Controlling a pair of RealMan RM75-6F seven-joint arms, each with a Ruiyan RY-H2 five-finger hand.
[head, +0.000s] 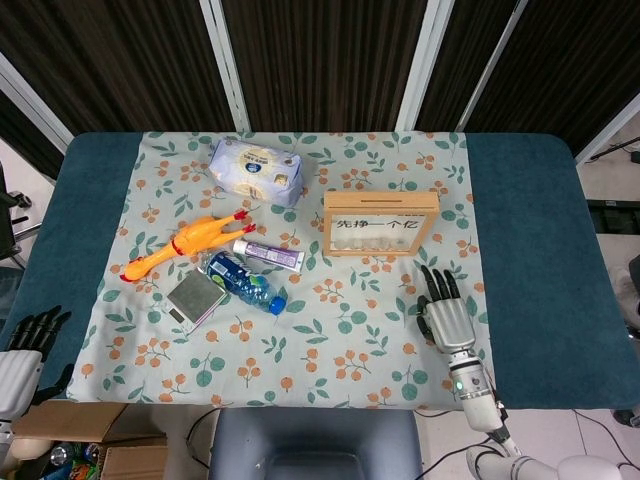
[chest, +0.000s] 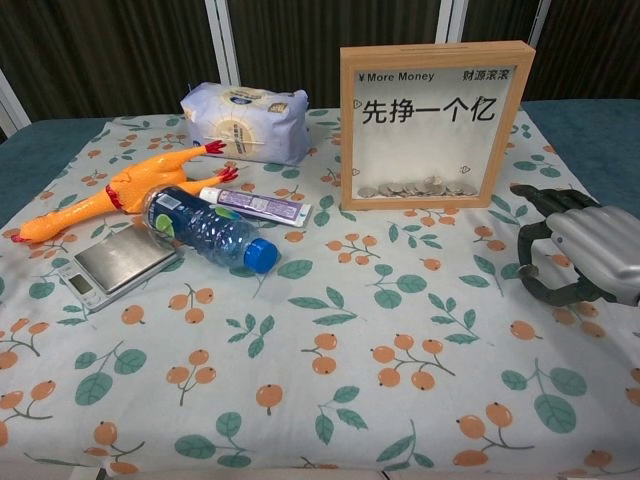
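My right hand (head: 446, 316) hovers over the floral cloth (head: 340, 350) just in front of and right of the wooden coin frame (head: 380, 223). In the chest view the right hand (chest: 577, 256) arches its dark fingers (chest: 540, 200) downward, with a small grey coin pinched between the fingertips. The frame (chest: 436, 125) stands upright with several coins at its bottom. My left hand (head: 24, 350) hangs at the table's near left edge, fingers apart and empty, well away from the objects; the chest view does not show it.
On the left half lie a yellow rubber chicken (head: 183, 244), a toothpaste tube (head: 268, 256), a blue-capped water bottle (head: 244, 282) and a small scale (head: 195, 299). A pale tissue pack (head: 256, 171) sits at the back. Blue table (head: 530, 230) borders the cloth.
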